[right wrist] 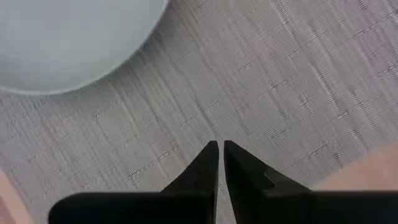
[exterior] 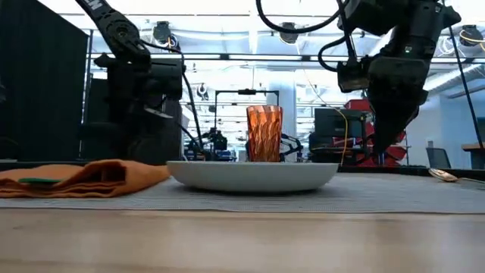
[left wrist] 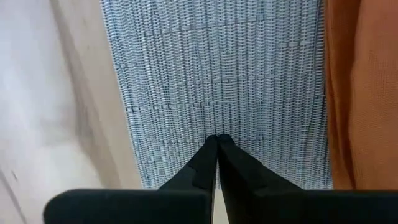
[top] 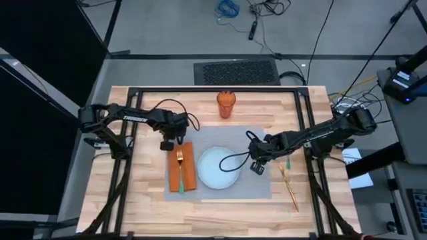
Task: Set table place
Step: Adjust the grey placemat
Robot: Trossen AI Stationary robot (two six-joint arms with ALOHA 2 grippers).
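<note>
A grey placemat (top: 260, 190) lies on the table (top: 133, 207). On it rest a pale-blue plate (top: 219, 167) and, to its left, an orange napkin (top: 189, 167) with a green-handled gold fork (top: 180, 167) on top. The orange tumbler (top: 226, 105) stands on bare wood beyond the mat's far edge. More gold cutlery (top: 291, 190) lies on the wood just right of the mat. My left gripper (top: 167, 143) is shut above the mat's far left corner, beside the napkin (left wrist: 360, 93). My right gripper (top: 257, 167) is shut over the mat (right wrist: 280, 93), right of the plate (right wrist: 68, 37).
A black metal frame (top: 200, 89) runs around the tabletop. Both arms reach in from the sides. Bare wood shows along the table's near edge (top: 220, 217) and at the far left and right of the tumbler.
</note>
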